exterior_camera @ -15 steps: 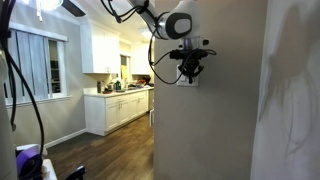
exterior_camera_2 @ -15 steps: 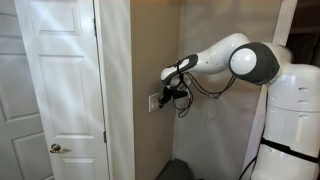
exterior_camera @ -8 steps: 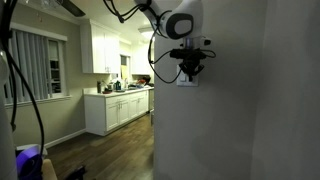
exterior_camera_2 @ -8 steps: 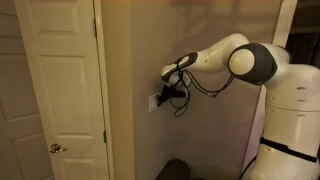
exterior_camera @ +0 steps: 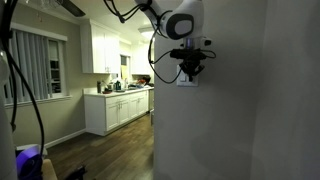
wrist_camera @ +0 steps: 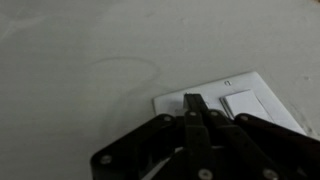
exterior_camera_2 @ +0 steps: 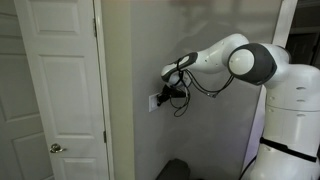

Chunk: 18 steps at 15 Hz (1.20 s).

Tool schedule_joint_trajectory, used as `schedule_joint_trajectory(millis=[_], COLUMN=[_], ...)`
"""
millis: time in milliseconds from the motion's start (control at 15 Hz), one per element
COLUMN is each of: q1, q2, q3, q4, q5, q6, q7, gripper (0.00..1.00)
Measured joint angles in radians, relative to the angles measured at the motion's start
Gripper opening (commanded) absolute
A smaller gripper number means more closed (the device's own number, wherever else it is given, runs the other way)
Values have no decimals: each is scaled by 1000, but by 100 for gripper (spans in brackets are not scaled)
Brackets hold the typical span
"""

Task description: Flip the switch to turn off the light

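The switch is a white plate set in the beige wall. It shows in the wrist view (wrist_camera: 243, 101) and in both exterior views (exterior_camera: 188, 82) (exterior_camera_2: 153, 101). My gripper (wrist_camera: 193, 99) is shut, and its joined fingertips rest against the left part of the plate, beside a white rocker. The gripper also shows at the wall in both exterior views (exterior_camera: 189, 70) (exterior_camera_2: 162, 97). The light (exterior_camera: 62, 6) is at the top edge of an exterior view. Its glass shades and a dark fan blade show, and it is unlit.
A kitchen with white cabinets (exterior_camera: 117, 108) and a window (exterior_camera: 35, 65) lies beyond the wall corner. A white panelled door (exterior_camera_2: 60, 85) stands beside the switch wall. The robot's white body (exterior_camera_2: 292, 110) is close by. Dark cables (exterior_camera: 14, 75) hang at the frame edge.
The ceiling light was glowing one second ago and is now dark. Both exterior views have dimmed. The gripper has stayed on the switch plate, barely moving.
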Motion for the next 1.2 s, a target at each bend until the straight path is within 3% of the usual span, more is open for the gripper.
schedule_joint_trajectory(millis=[267,533,800,1200], q1=[-8,-35,-74,-99], q2=[-2,-32,-107,-174], q3=[-9,-26,-70,-151], q4=[0,-15,-86,-185], q5=[-76,-132,-127,-91], q6=[-9,-91,-165,-188], q7=[0,-1,-34,-102], gripper=[0,0,0,0])
